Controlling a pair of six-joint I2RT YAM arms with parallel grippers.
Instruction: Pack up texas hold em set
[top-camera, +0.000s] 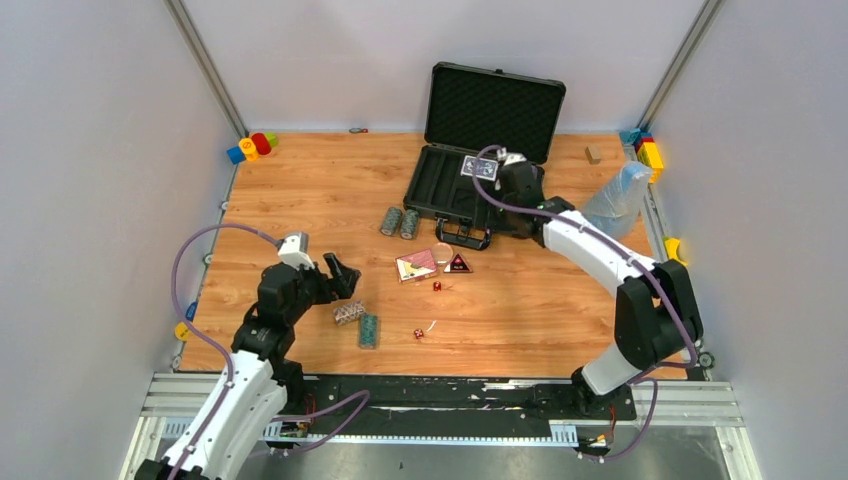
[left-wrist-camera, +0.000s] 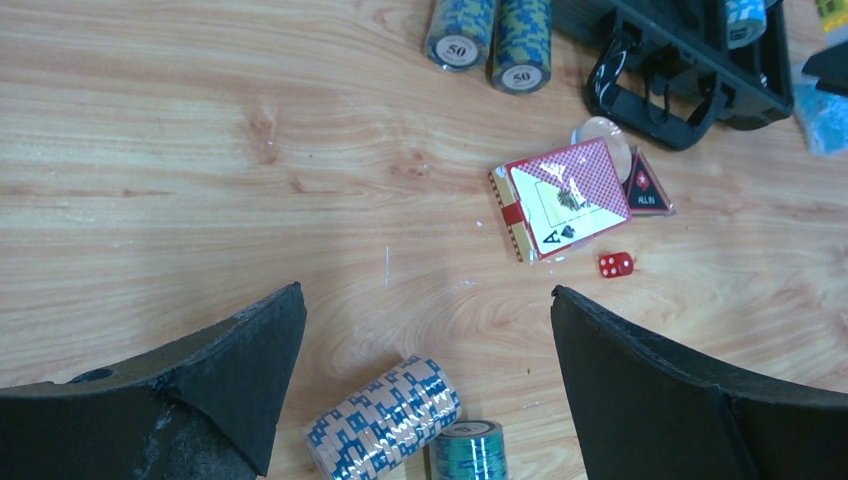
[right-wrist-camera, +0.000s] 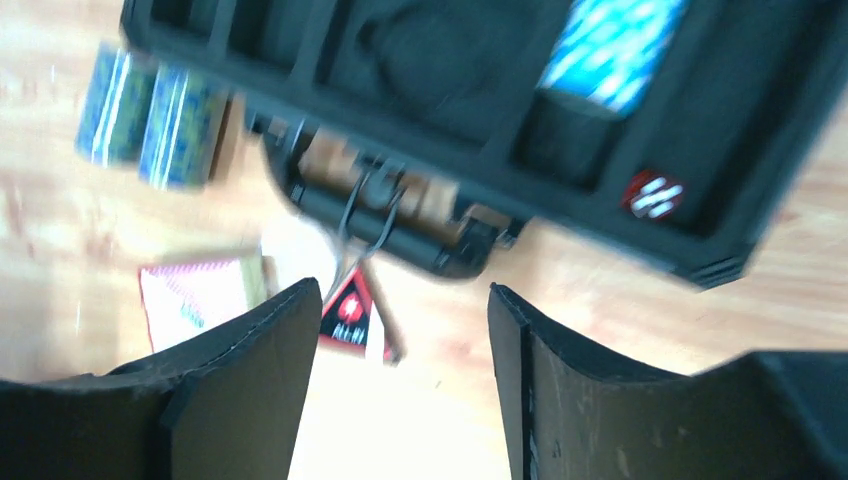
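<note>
The black case (top-camera: 442, 187) lies open at the back of the table, its lid (top-camera: 495, 105) upright. A blue patterned item (right-wrist-camera: 610, 50) lies in one compartment. Two yellow-blue chip rolls (top-camera: 400, 222) lie left of the case handle (left-wrist-camera: 655, 95). On the wood in front lie a red card deck (left-wrist-camera: 565, 198), a triangular button (left-wrist-camera: 648, 188) and a red die (left-wrist-camera: 615, 264). My left gripper (left-wrist-camera: 428, 300) hangs open just above a white-blue chip roll (left-wrist-camera: 385, 418) and a green roll (left-wrist-camera: 468, 452). My right gripper (right-wrist-camera: 400, 300) is open and empty over the case's front edge.
Colourful toy blocks sit in the back left corner (top-camera: 252, 146) and back right corner (top-camera: 648, 150). A clear plastic bag (top-camera: 618, 198) lies right of the case. A second red die (top-camera: 418, 333) rests near the green roll. Grey walls close in the table.
</note>
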